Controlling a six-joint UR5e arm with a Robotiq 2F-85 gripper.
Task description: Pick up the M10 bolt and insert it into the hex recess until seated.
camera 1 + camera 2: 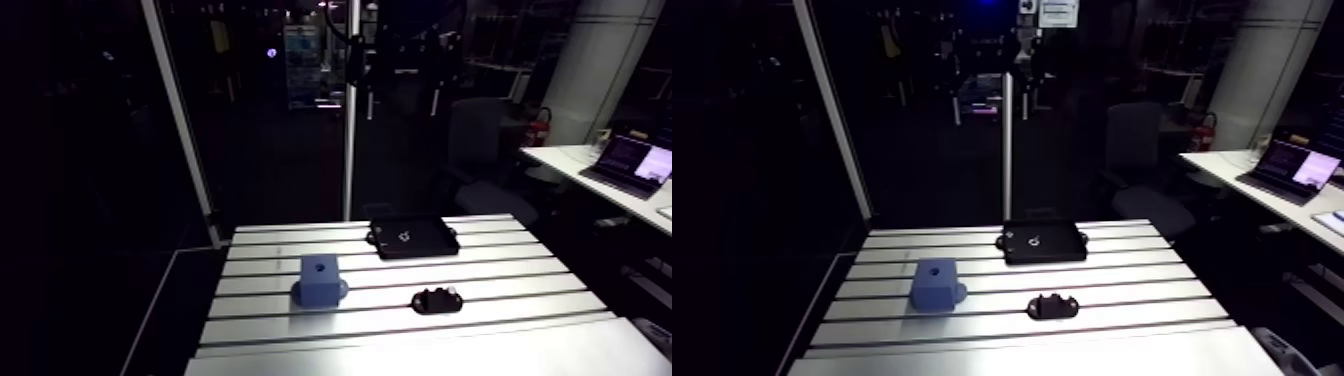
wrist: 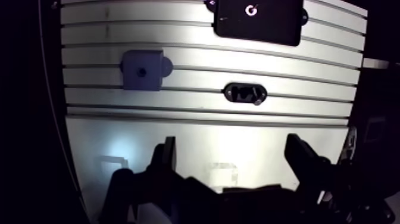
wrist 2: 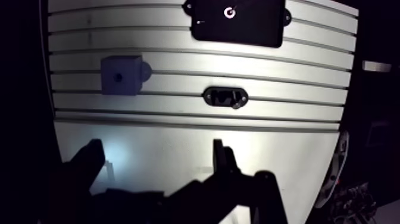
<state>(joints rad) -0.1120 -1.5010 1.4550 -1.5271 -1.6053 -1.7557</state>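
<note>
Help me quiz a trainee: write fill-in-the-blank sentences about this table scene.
The block with a hole in its top is ____ in colour.
The flat tray beyond the block is ____ in colour.
The end effector is ____, with nothing between its fingers.
Missing words: blue; black; open.

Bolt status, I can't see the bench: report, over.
Pincer open, empty. Likely bolt lying in black tray, not picked. Small black fixture lies between pincer and tray.
</note>
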